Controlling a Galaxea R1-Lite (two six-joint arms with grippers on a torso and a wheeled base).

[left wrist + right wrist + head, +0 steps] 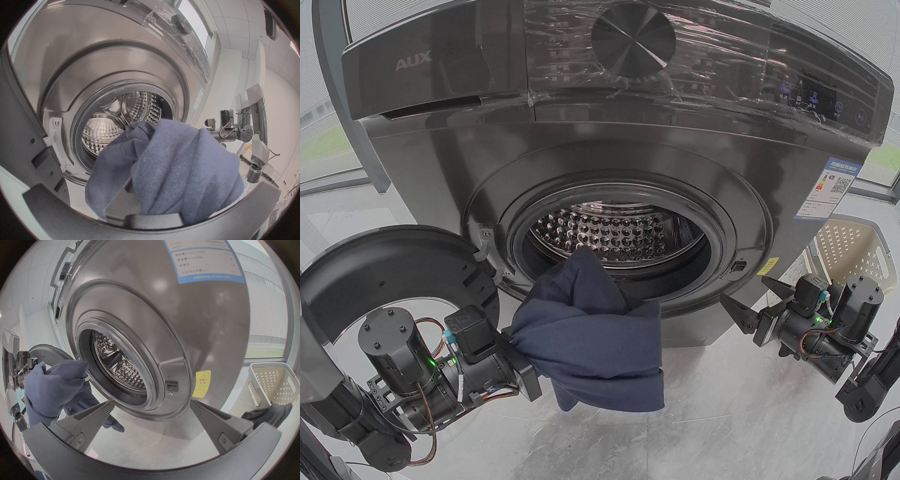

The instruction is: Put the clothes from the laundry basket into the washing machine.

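Grey marble-look floor (737, 412), glossy with pale veining. On it stands the washing machine (456, 156), a front loader with a dark brushed-metal shell. Wrinkled clear film (712, 56) covers its top panel, and a round knob (633, 39) sits mid-panel.

The round door (381, 269) is swung open at 9 o'clock of the mouth, a thick dark plastic ring. The drum (612, 234) is shiny steel, with an embossed bump pattern and small perforations.

My left pincer (525, 369) is clenched on the navy garment (594, 337), which is soft, fine-ribbed knit, bunched into heavy folds. It hangs at 6 o'clock of the mouth, outside the drum, and its top fold rises in front of the lower rim. I can't tell if it touches the rim. Its loose end droops toward the floor.

My right pincer (742, 287) is released. Its fingers are black wedges with ridged pads, spread wide with nothing between them. It sits at 4 o'clock of the mouth, near the front panel.

The laundry basket (856, 250) is at 3 o'clock of the machine, beside its corner. It is cream plastic with rounded corners, star-shaped cut-outs and a slot handle. A dark cloth (272, 415) hangs over its near rim.

A blue-edged white label (828, 187) sits at 2 o'clock on the front panel, and a small yellow sticker (767, 266) lies below it.
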